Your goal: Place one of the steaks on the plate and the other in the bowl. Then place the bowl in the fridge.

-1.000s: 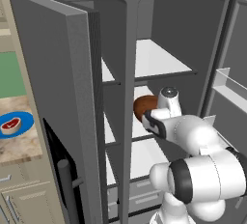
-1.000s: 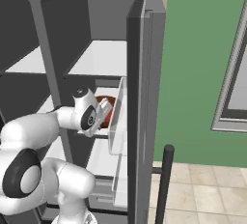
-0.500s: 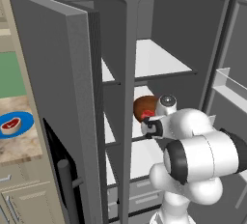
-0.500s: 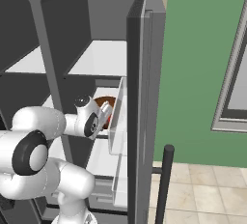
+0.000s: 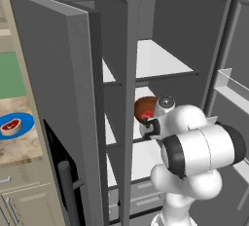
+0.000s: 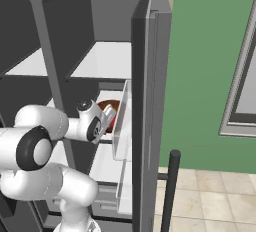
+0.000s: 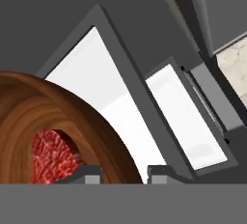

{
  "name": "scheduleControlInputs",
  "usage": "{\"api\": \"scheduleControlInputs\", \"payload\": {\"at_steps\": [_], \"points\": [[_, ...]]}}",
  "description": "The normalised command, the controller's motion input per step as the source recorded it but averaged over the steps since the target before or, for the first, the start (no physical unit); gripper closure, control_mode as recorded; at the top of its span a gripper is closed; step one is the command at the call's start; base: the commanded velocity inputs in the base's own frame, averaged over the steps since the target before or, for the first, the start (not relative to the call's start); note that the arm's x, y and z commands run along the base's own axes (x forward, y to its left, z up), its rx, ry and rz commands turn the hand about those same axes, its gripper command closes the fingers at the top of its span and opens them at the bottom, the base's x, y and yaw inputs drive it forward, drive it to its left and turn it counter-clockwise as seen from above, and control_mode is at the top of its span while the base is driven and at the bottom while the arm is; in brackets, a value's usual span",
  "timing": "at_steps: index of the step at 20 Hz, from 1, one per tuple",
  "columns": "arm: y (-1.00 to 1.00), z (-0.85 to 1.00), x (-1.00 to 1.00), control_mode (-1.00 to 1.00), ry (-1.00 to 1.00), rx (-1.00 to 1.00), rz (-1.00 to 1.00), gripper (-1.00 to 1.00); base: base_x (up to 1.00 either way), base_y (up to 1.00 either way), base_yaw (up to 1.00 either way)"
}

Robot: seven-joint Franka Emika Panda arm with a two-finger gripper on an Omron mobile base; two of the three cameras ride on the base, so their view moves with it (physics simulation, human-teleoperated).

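On the counter at far left sits the plate (image 5: 14, 125) with the fat-rimmed steak (image 5: 10, 125) on it. Right of it the fridge (image 5: 73, 88) stands open, white shelves (image 5: 155, 59) showing. Inside, at mid height, the gripper (image 7: 124, 174) pinches the rim of the bowl (image 5: 145, 107), jaws narrow, one finger (image 7: 87, 174) inside and one outside. A red steak (image 7: 50, 156) lies in the bowl.

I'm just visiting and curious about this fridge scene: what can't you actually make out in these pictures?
- Bowl resting on a shelf or held above it: left base view, the arm hides its underside.
- Steak in the bowl: hand view, the gripper covers the lower part of it.
- Gripper: its fingers, all but the tips, are cut off by the bottom edge.
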Motion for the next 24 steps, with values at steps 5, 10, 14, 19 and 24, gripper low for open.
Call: {"api": "scheduleControlInputs", "payload": {"at_steps": [5,10,14,19,24], "points": [[0.01,-0.04,0.45,-1.00,0.01,0.00,0.12,1.00,0.00,0.00,0.00],[0.00,-0.19,0.35,-1.00,0.00,0.00,0.17,1.00,0.00,0.00,0.00],[0.05,-0.04,0.09,-1.00,0.00,0.00,0.13,-1.00,0.00,0.00,0.00],[0.00,0.00,0.00,-1.00,0.00,0.00,0.06,-1.00,0.00,0.00,0.00],[0.00,0.15,0.00,-1.00,0.00,-0.02,0.01,-1.00,0.00,0.00,0.00]]}}
